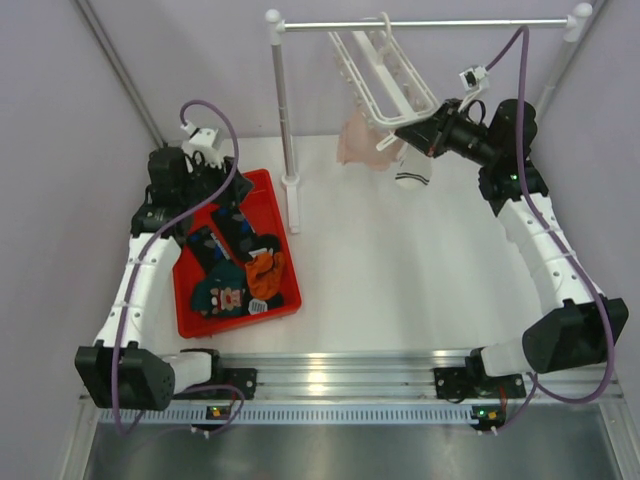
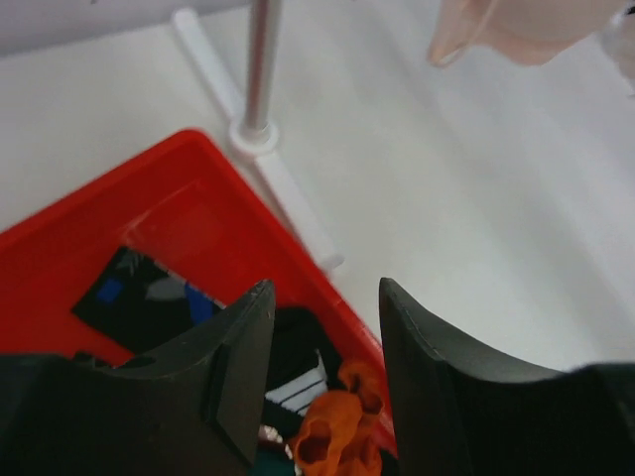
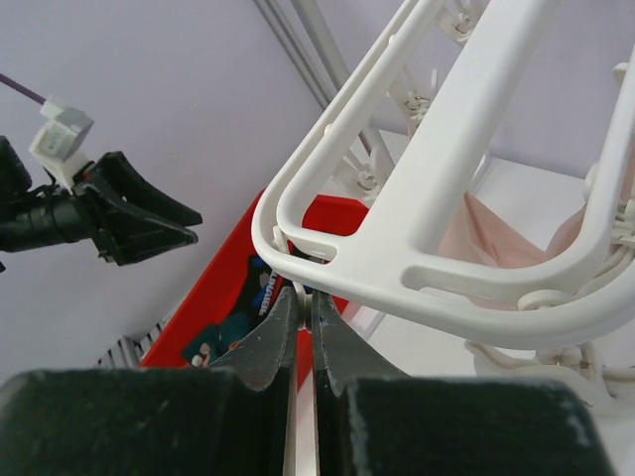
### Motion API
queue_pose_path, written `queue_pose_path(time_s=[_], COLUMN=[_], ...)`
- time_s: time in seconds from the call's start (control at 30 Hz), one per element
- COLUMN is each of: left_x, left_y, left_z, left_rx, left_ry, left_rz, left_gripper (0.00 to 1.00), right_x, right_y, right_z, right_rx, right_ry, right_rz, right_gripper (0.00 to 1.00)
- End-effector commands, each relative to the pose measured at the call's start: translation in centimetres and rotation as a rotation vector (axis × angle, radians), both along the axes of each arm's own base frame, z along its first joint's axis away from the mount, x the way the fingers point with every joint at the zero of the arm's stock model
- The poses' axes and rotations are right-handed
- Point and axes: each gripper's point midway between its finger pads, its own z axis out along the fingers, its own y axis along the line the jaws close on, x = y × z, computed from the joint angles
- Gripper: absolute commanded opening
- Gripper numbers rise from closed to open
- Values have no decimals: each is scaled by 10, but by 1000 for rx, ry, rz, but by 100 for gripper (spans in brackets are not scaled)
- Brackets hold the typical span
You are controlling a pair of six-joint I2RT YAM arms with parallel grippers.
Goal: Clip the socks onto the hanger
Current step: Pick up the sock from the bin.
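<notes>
The right gripper (image 1: 413,128) is being kept closed on the near corner of the hanger (image 1: 392,72), its fingers (image 3: 273,332) being pressed almost together where the white rim curves round in the right wrist view. The hanger (image 3: 446,198) is being carried by its hook on the metal rail (image 1: 440,22) and is being held tilted, its long axis running from the rail down and outward to the right gripper, the low end being pointed at the right arm. Beneath the frame a pale pink cloth (image 1: 358,145) is being hung, and just beside it a white sock (image 1: 412,172) with dark stripes is being dangled close under the gripper; which clips are being used cannot be told. Well apart, on the far side of the rail's white post (image 1: 284,110), the left gripper (image 2: 322,327) is being held open above the red tray (image 1: 186,318), nothing being gripped between its spread fingers (image 2: 238,367). In the tray, which is being rested on the table (image 1: 400,280), two black socks (image 1: 208,246) with white and blue patches are being kept at the far end, a teal sock (image 1: 226,296) with a cartoon face at the near end, and an orange sock (image 1: 266,271) just beside it toward the tray's right wall.
</notes>
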Motion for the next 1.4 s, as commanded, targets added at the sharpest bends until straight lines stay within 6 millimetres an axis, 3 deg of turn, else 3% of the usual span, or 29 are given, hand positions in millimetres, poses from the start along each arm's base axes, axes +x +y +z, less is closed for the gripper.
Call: queue_pose_path(time_s=[0.0,0.03,0.13,0.2,0.3,0.5,0.53,0.6,0.7,0.8,1.0,1.13,1.23,1.3,1.37], left_x=[-8,-4,4,15,29,54,56,65,72,81,108,112,107,104,103], left_y=[44,65,87,86,93,118,117,115,123,129,113,107,107,103,103], left_z=[-45,-54,-88,-91,-115,-178,-191,-198,-231,-250,-264,-275,-285,-284,-276], left_rx=[72,84,72,3,-35,13,19,18,62,79,110,154,175,177,181], left_ry=[187,224,345,344,404,568,611,623,673,685,651,661,699,703,682], left_rz=[179,274,433,485,588,799,804,821,876,905,865,847,837,805,788], left_gripper=[51,50,54,58,62,59,58,59,59,60,61,61,52,30,20], right_x=[1,2,3,4,6,10,10,11,12,12,14,15,15,14,14], right_y=[-6,-7,-8,-9,-9,-10,-10,-11,-10,-10,-11,-11,-12,-12,-12], right_z=[37,37,38,38,36,34,33,34,37,31,30,29,29,30,31], right_rx=[10,10,5,2,-4,-13,-13,-16,-17,-25,-28,-31,-31,-33,-33], right_ry=[-128,-126,-130,-129,-127,-114,-111,-118,-125,-101,-96,-95,-95,-100,-100], right_rz=[-16,-21,-29,-35,-42,-51,-53,-55,-55,-55,-56,-56,-58,-56,-58], right_gripper=[0,0,0,0,0,0,0,0,0,0,0,0,0,0,0])
